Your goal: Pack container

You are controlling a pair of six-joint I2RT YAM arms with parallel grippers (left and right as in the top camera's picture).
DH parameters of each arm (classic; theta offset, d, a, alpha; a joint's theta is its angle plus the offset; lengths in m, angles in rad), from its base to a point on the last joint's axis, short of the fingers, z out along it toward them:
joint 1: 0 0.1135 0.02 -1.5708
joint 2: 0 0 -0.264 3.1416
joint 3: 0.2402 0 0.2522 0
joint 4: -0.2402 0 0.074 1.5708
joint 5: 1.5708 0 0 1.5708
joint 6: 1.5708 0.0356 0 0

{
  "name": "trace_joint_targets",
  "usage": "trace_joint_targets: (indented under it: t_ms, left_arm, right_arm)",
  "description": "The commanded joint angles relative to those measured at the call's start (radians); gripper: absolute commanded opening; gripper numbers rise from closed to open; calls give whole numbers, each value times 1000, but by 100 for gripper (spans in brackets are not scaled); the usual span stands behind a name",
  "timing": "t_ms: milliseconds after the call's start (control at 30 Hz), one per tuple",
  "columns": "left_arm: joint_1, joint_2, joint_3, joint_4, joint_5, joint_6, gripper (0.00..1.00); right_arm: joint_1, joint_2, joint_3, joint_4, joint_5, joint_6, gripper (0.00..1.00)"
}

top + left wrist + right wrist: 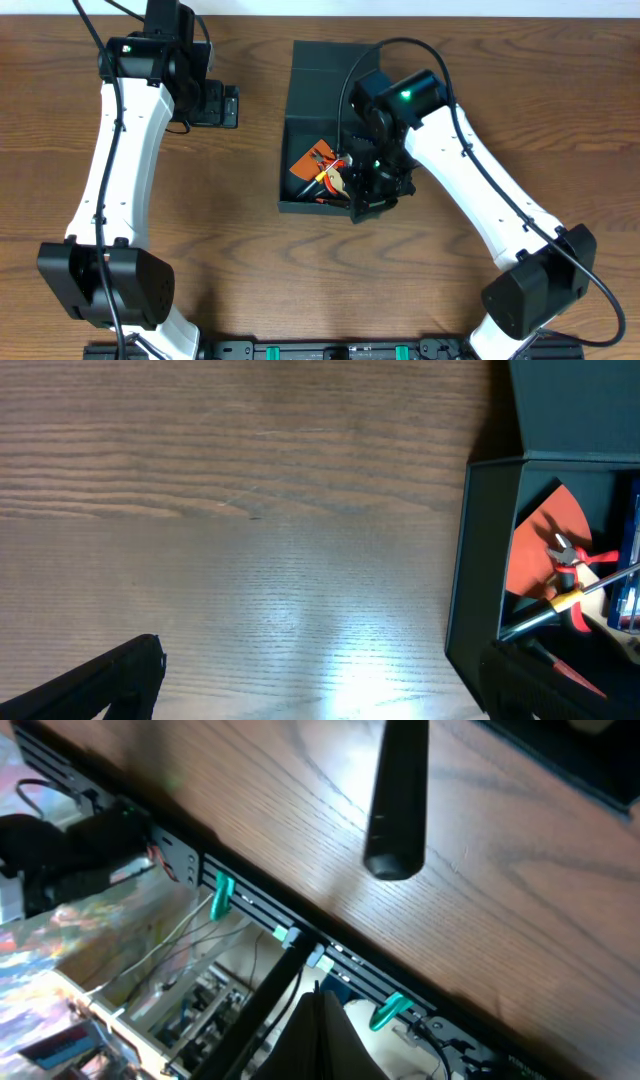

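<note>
Surface: brown wood-grain table (pixel 250 250). The front edge carries a black rail w/ teal clamps (pixel 221 897).
Container (pixel 298 100): dark, squarish box at table centre, slightly toward the far side. It sits flat on the wood and is open at the top.
Lid (pixel 335 62): flap folded back on the far side of the box and lying open.
Contents: orange sheet (pixel 545 535) on the box floor. Red-handled pliers (pixel 578 558) lie on it, and a tool w/ yellow band (pixel 563 600) lies across them.
Right gripper (pixel 372 190): over the near-right corner of the container well above the rim, claw pressed together. Cannot tell if it pinches anything.
Black rod (pixel 398 800): round-ended and seen in the right wrist view above the wood. Cannot tell what it is or what holds it.
Left gripper (pixel 320 695): well apart from the box on its left, above bare table, claw spread wide. Fingers (pixel 110 675) frame the lower corners of the left wrist view w/ nothing between them.
Arms: white links w/ black joints. Bases sit at the near edge, one on each side.
</note>
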Motion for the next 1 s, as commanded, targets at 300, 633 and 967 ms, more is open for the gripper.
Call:
trace_joint_targets:
  t_ms: [300, 633, 967]
  left_arm:
    - [3, -3, 12, 2, -11, -2, 99]
    - [3, -3, 12, 1, -11, -2, 99]
    - [3, -3, 12, 1, -12, -2, 99]
  right_arm:
    - [8, -12, -208, 168, -43, 23, 1]
    - [8, 14, -251, 268, -104, 23, 1]
    - [8, 95, -251, 385, -111, 46, 1]
